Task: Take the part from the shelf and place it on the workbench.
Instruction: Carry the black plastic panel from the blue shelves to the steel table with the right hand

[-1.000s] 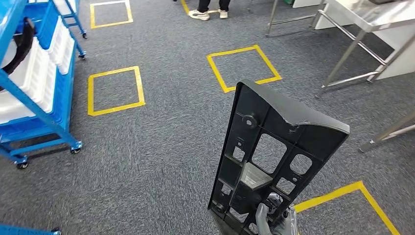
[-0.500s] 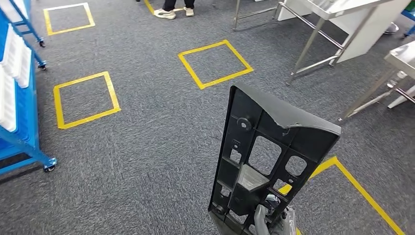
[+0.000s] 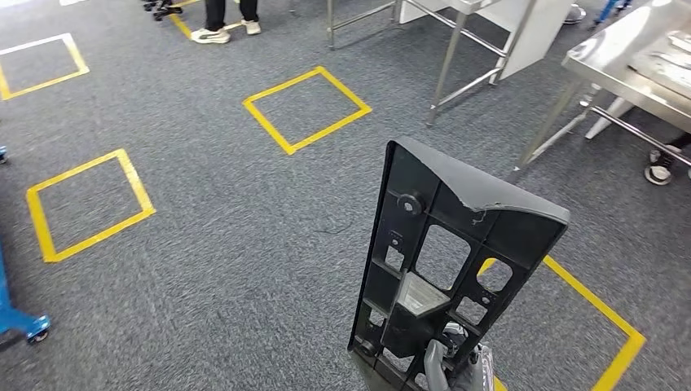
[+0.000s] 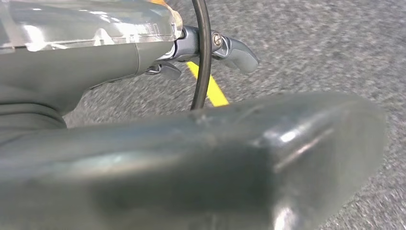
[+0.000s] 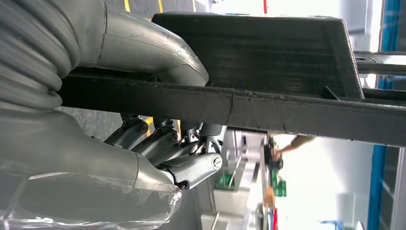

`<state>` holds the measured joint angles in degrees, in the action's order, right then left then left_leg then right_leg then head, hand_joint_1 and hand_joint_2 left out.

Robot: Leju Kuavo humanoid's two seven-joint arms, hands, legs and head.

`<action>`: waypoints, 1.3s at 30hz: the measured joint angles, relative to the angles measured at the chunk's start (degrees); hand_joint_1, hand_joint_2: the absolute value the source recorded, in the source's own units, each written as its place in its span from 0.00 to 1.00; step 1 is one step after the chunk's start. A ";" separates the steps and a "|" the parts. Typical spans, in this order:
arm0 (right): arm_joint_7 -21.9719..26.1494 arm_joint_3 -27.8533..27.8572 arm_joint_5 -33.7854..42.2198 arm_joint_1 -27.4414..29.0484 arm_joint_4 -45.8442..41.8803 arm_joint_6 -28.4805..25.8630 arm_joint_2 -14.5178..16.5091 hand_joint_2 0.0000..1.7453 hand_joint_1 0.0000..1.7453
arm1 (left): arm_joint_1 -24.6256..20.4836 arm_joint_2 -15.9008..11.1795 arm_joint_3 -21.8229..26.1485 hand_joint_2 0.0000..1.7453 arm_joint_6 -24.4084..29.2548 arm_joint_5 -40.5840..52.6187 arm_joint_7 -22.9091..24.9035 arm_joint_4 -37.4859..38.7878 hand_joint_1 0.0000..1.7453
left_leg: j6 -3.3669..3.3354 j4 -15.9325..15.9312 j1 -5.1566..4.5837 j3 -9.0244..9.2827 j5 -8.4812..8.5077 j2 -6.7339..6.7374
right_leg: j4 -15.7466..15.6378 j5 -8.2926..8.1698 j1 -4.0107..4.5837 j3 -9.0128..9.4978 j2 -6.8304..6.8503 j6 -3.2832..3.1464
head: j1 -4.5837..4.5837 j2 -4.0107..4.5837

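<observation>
Swung toward the steel workbench (image 3: 627, 57) since a second ago — blue shelf nearly gone from sight, yellow floor squares (image 3: 305, 107) slid left. Black part (image 3: 456, 261) held upright at its lower end, right hand (image 5: 158, 143) clamped on its rim. Looks rigid, light, top-heavy — grip low, keep vertical. Left hand (image 4: 210, 48) empty, fingers curled.

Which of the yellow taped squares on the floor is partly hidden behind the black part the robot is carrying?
The yellow square at lower right, nearest the robot. The black part held by the right hand covers its far corner, while the other squares lie fully uncovered farther left.
</observation>
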<state>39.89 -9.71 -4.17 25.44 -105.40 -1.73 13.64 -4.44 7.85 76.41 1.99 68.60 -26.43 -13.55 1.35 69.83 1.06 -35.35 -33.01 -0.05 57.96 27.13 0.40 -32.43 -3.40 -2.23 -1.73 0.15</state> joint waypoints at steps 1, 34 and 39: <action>-0.01 0.01 0.00 0.02 0.03 0.00 0.00 1.00 1.00 | 0.02 0.01 0.00 0.00 -0.01 -0.01 0.01 0.01 0.00 | 0.12 -3.45 0.21 1.42 1.80 -1.21 | 0.52 0.31 -0.16 -0.10 -0.78 0.32 | 0.00 0.00; -0.64 -0.14 -1.45 -0.24 0.25 0.21 0.17 1.00 1.00 | 0.00 0.85 0.00 0.00 -1.03 -0.23 -0.24 0.00 0.00 | -0.97 -9.24 0.28 3.29 3.94 -4.24 | 1.66 0.77 -0.21 -0.71 -2.52 1.21 | 0.03 0.00; -0.64 -0.16 -1.56 0.11 0.18 -0.32 0.17 1.00 1.00 | -0.05 0.99 0.00 0.00 -1.02 -0.25 0.02 0.00 0.00 | -2.56 -10.35 0.35 3.86 4.29 -1.97 | 4.01 1.93 -0.46 -2.47 -1.31 2.88 | 0.07 0.00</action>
<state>39.26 -9.87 -5.73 25.55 -105.22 -2.04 13.81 -4.49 8.84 76.41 0.97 68.35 -26.41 -13.55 -1.21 59.47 1.41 -31.49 -28.71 -2.02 61.97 29.06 -0.06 -34.90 -4.71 0.65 -1.66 0.15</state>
